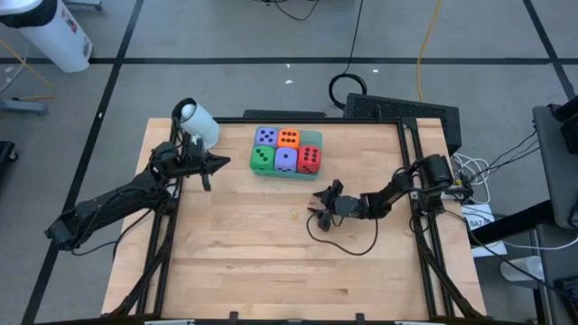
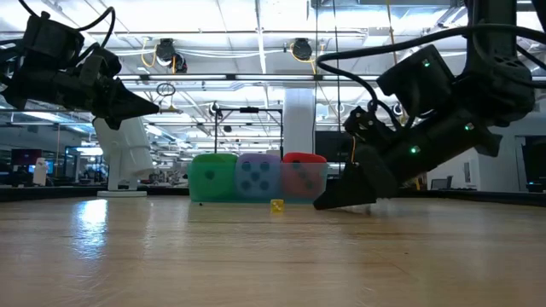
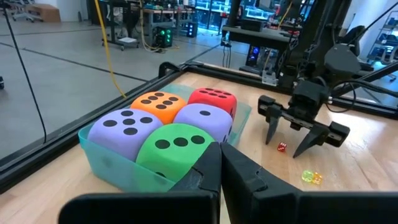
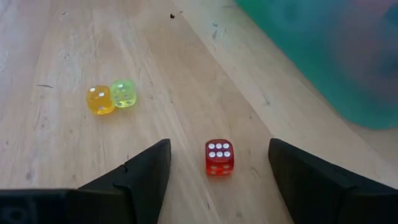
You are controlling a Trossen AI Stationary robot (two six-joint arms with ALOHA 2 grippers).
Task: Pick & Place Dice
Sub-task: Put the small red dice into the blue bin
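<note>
We've got the right gripper (image 4: 219, 163) down at the wooden table (image 1: 271, 253) with its jaws spread wide around a small translucent red die (image 4: 219, 156), not gripping it. A tiny yellow die (image 4: 100, 99) and tiny green die (image 4: 124, 93) sit touching nearby. The left gripper (image 3: 219, 163) hangs pinched shut beside the shallow teal plastic tray (image 3: 106, 163) of five big foam dice (image 3: 163, 121).

1. Five dice (image 1: 286, 151) sit packed in a teal tray (image 1: 330, 135) on the wooden table (image 1: 271, 262).
2. Right gripper (image 1: 322, 204) is down at the table near the tray, fingers apart.
3. Left gripper (image 1: 219, 162) hangs beside the tray.
</note>
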